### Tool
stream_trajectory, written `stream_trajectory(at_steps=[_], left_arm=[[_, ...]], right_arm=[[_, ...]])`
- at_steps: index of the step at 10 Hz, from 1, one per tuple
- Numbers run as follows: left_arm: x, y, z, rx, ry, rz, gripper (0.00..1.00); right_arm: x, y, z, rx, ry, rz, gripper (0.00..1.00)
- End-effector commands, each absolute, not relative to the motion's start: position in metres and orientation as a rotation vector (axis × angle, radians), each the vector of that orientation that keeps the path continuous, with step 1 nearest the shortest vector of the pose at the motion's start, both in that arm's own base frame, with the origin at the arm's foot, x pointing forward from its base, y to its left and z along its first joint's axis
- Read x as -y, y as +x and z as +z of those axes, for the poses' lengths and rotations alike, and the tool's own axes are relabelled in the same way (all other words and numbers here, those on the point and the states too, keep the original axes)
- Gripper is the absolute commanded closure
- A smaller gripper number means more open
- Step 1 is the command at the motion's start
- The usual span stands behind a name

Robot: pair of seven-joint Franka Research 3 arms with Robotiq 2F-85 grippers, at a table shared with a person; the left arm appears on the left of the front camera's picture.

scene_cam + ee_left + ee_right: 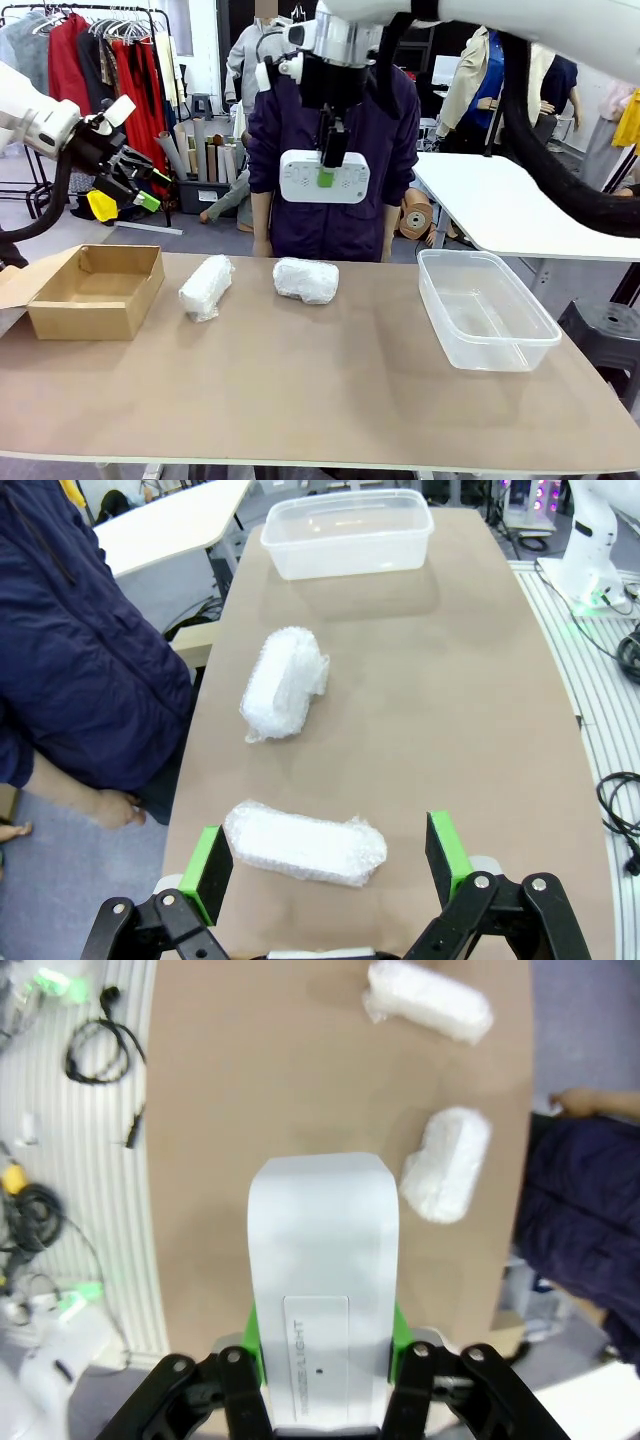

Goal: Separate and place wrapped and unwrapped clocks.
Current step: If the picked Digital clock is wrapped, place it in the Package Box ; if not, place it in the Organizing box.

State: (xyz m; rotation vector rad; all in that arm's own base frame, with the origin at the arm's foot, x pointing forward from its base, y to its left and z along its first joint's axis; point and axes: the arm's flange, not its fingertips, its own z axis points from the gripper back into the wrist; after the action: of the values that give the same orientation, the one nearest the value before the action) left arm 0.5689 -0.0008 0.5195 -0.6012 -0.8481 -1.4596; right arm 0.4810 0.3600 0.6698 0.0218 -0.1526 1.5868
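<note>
Closest in, table (pixel 330 400) holds cardboard box (pixel 95 290) at left, then left bubble-wrap bundle (pixel 206 287) and right bubble-wrap bundle (pixel 306 280) (apart, not touching), and clear tub (pixel 487 310) at right. Right gripper (pixel 326 175) hangs high before the person (pixel 330 215), clamped on bare white clock (pixel 295 178). Left gripper (pixel 326 842) is raised, jaws wide apart.

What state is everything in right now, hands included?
Bare clock: unwrapped, held aloft.
Right hand: shut on the bare clock.
Left hand: open, empty.
Cardboard box: open, empty.
Plastic tub: open, empty.
Wrapped clock near cardboard box: lying on table.
Other wrapped clock: lying on table.
</note>
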Motion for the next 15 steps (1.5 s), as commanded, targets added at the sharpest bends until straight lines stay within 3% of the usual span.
stream_trajectory(at_steps=[1, 4, 8, 12, 14, 15], left_arm=[[0.001, 0.569, 0.520, 0.850, -0.599, -1.460, 0.00], [0.001, 0.569, 0.520, 0.850, -0.599, -1.460, 0.00], [0.001, 0.569, 0.520, 0.850, -0.599, -1.460, 0.00], [0.001, 0.569, 0.520, 0.850, -0.599, -1.460, 0.00], [0.001, 0.569, 0.520, 0.850, -0.599, -1.460, 0.00], [0.001, 0.569, 0.520, 0.850, -0.599, -1.460, 0.00]], right_arm=[[-0.320, 0.467, 0.670, 0.125, 0.096, 1.415, 1.00], [-0.273, 0.462, 0.665, 0.120, 0.085, 1.131, 1.00], [-0.185, 0.466, 0.653, 0.116, -0.027, 0.577, 1.00], [-0.121, 0.483, 0.632, 0.200, -0.142, 0.336, 1.00], [-0.117, 0.491, 0.635, 0.240, -0.084, 0.362, 1.00], [-0.114, 0.495, 0.635, 0.175, -0.104, 0.371, 1.00]])
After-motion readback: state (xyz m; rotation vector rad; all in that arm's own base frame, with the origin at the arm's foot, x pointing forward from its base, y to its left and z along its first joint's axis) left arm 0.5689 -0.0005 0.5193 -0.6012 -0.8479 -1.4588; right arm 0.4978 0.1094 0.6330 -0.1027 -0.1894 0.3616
